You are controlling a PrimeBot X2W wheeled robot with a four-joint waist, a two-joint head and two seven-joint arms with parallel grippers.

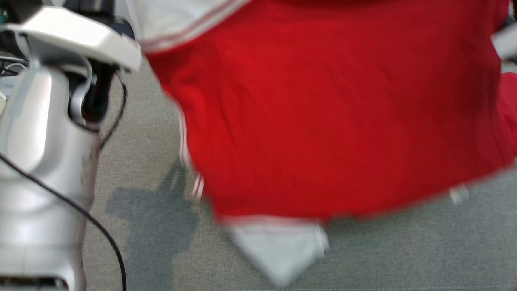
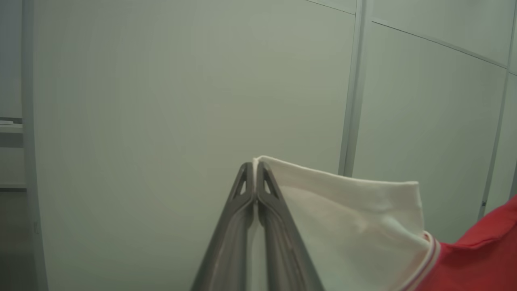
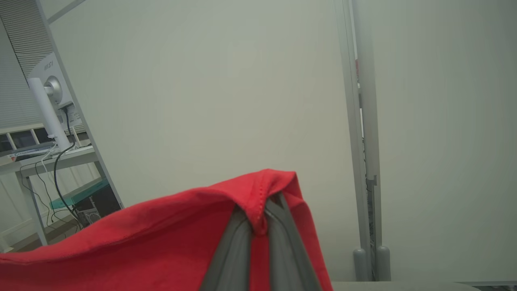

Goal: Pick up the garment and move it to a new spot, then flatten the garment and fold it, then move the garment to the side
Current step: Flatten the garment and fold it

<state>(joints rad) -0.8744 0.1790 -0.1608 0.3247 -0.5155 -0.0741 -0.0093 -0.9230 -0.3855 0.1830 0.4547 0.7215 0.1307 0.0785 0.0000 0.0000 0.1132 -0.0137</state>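
red soft-knit shirt w/ white sleeves [image 1: 343, 121] looks limp, light; left fingers [image 2: 236, 234] pinched shut on white sleeve edge, right fingers [image 3: 232, 250] shut on red hem; seams prob the safest grip.

There is one red fabric garment with white sleeves [image 1: 343, 121], two dark long-fingered grippers, the left gripper [image 2: 254, 166] and the right gripper [image 3: 259, 207], and one white monitor [image 3: 45, 69].

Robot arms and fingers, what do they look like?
The left gripper has two long dark grey fingers, narrowing to tips with triangle holes. The right gripper looks the same dark grey. The left arm is shiny silver-white with a black cable.
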